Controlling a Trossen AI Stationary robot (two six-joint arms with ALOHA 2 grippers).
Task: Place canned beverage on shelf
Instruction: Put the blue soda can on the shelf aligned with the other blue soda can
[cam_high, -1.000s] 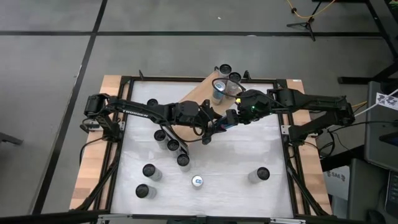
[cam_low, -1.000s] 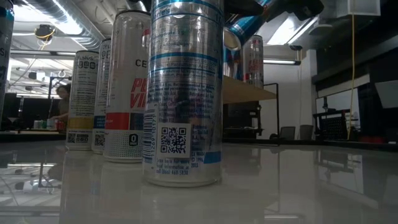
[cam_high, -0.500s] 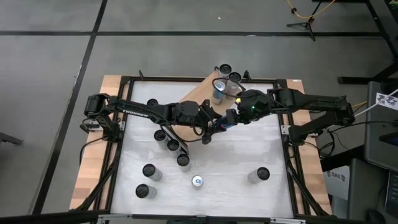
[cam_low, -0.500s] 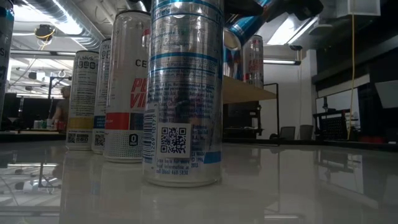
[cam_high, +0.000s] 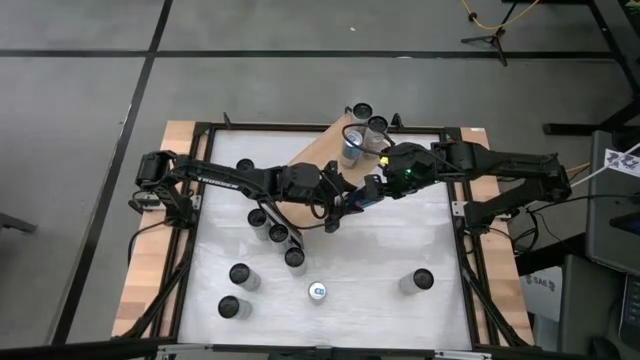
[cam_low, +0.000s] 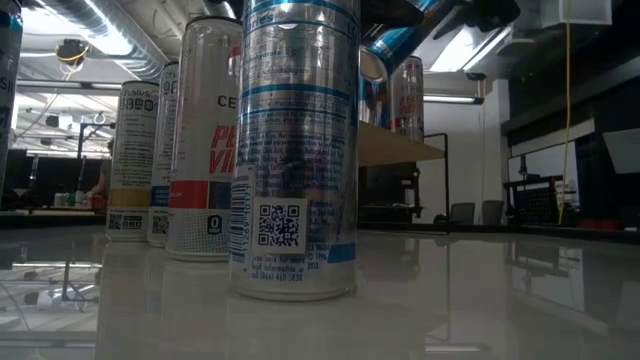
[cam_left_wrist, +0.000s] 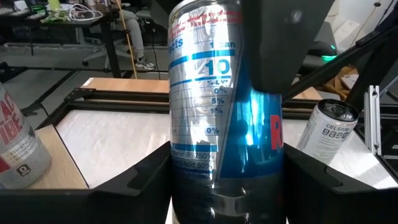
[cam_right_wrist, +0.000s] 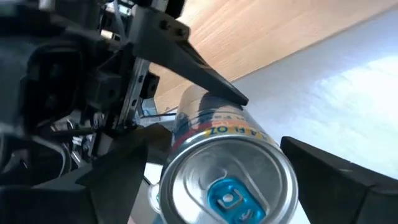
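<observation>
the right jaws (cam_high: 378, 188) were pinched on the blue and silver can (cam_high: 366, 195) a moment ago, and now they are spread wide. in the right wrist view the can's top (cam_right_wrist: 227, 168) sits between the two dark fingers (cam_right_wrist: 336, 168), and they do not seem to squeeze it. the left jaws (cam_high: 345, 205) are pinching that same can. in the left wrist view its side (cam_left_wrist: 211, 124) fills the space between the left fingers (cam_left_wrist: 143, 180), which press on it from both sides. from above, the two arms meet a little toward 12 o'clock from the middle of the white worktop (cam_high: 400, 240). the left arm comes in from 9 o'clock and the right arm from 3 o'clock. the can is up in the air between them and is tilted. the shelf (cam_high: 318, 152), a light-brown wooden board, is just past the can toward 12 o'clock, at the far edge of the worktop. the held can is not on it. a silver can (cam_high: 351, 150) stands on the shelf near the right jaws, and two more cans (cam_high: 360, 110) stand behind it. a row of three cans (cam_high: 278, 233) stands on the worktop toward 8 o'clock from the jaws.
</observation>
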